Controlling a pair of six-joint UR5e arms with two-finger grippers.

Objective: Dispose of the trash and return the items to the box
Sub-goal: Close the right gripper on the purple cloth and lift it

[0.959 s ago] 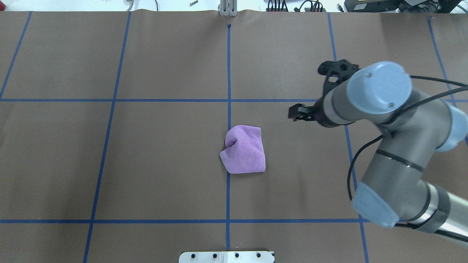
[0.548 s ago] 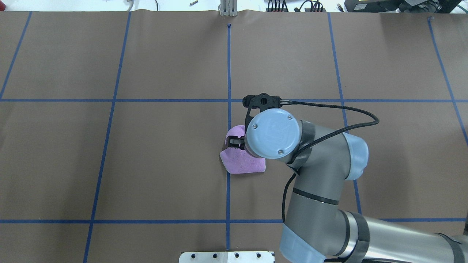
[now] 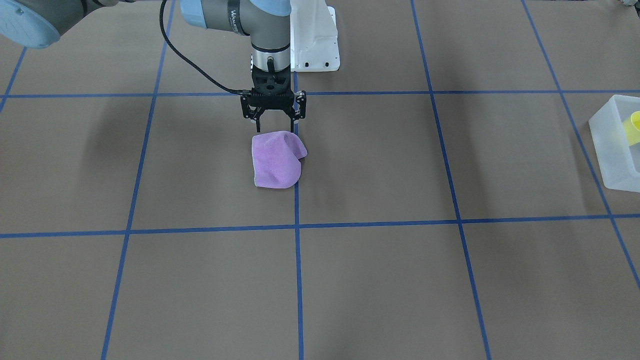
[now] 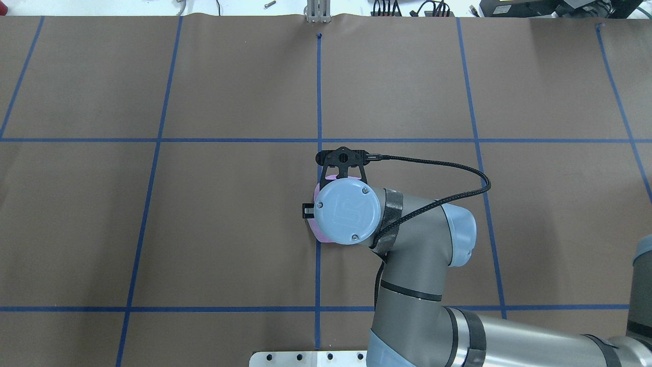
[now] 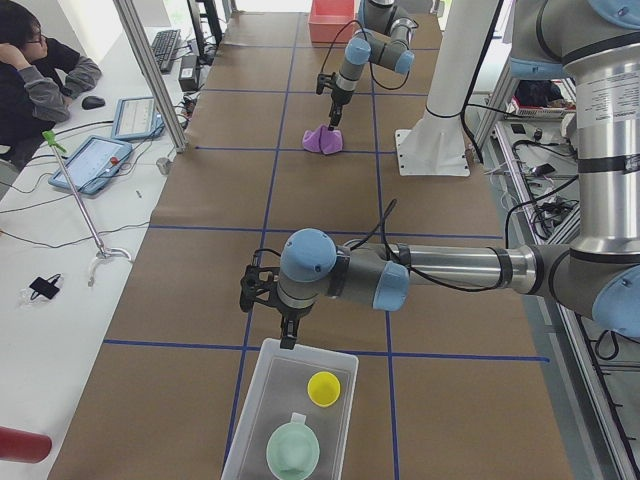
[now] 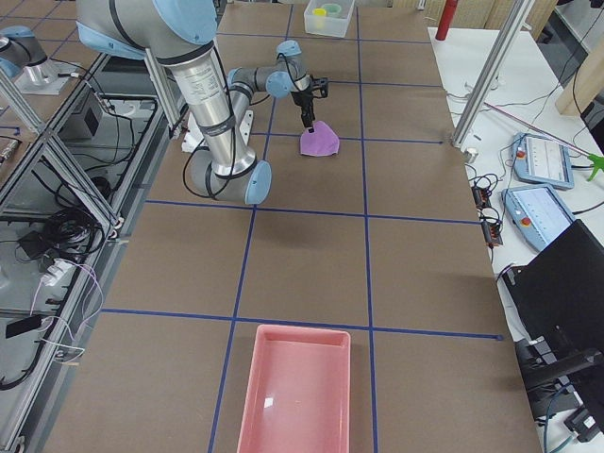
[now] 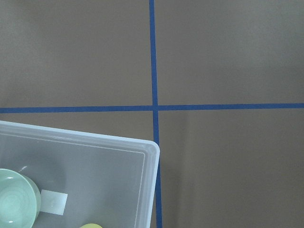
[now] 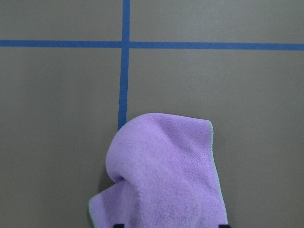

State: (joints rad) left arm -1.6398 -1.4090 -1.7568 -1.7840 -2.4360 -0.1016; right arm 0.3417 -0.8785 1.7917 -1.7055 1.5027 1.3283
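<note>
— Checking the right gripper: hanging directly above the purple cloth, with fingers spread wide and gripping nothing

— And placing the cloth where, exactly?

— Lying crumpled at the middle of the table, sitting on one of the blue tape lines, humped on the side toward the robot. Straddling that hump left to right with the open fingers, tips near the top of the fabric; not telling whether touching

— So probably needing only a straight drop and a squeeze, no sideways shift?

— Seeming so. Seeing the cloth centred at the bottom of the right wrist view, straight under the tool. Not finding much of a long axis in such a bundle; perhaps running slightly near to far, so closing across the narrower way

— Asking about the left gripper too

— Hovering just beside the rim of the box, at the left end of the table, well apart from the cloth. Showing in a side view, with fingers open

— And the rest of the task?

— Finding the yellow cup and the green bowl already lying inside the box, side by side. Judging the cloth to be the last thing left out, and the right gripper plainly the nearer one for taking it
</note>
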